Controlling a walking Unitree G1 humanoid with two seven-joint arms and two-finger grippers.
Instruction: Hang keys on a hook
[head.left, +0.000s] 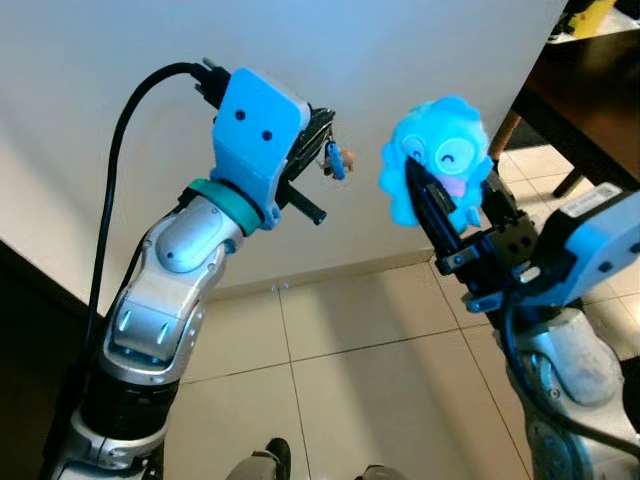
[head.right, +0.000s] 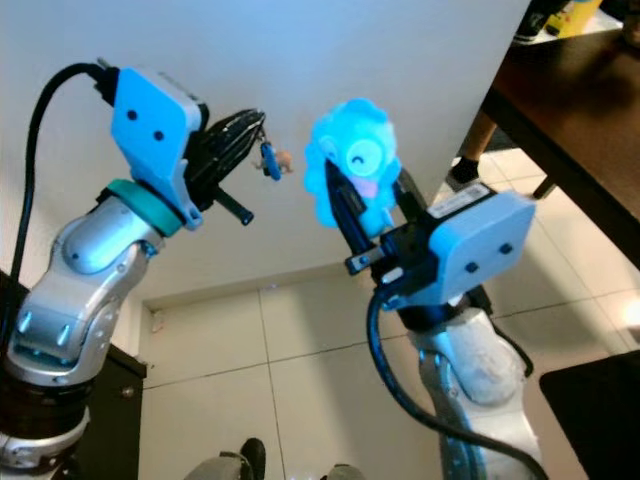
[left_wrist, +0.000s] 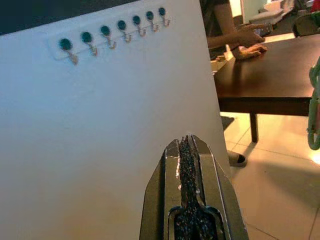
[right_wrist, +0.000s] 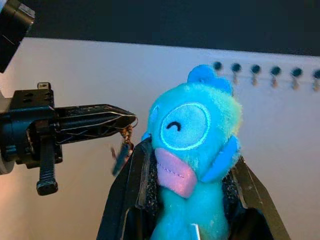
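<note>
Room: a white panel (head.left: 420, 60) stands over pale floor tiles (head.left: 350, 370); a dark table (left_wrist: 270, 75) sits off to the robot's right, with a person's hands (left_wrist: 247, 42) resting on it.
Hooks: a row of hooks (left_wrist: 112, 32) with dark round caps runs along the top of the panel, above and ahead of both grippers.
Left gripper: the left gripper (head.left: 325, 135) is raised close to the panel, its fingers pressed together, pinching the ring end of the keys (head.left: 337, 160).
Keys: they dangle from the left fingertips as a small blue fob with a bit of metal, hanging straight down, near the panel and well below the hook row.
Plush: a blue plush charm (head.left: 440, 160) with a smiling face sits upright just to the right of the keys; whether a chain joins it to the keys cannot be told.
Right gripper: the right gripper (head.left: 455, 200) clamps the plush around its lower body, fingers on either side, face toward the left gripper.
Key relation: the keys lie between the two grippers, long axis vertical, held by the left arm, which is nearer the panel.
Next move, as a judgement: the left arm likely has to lift the ring up and forward to a hook, with the plush following so it does not drag.
</note>
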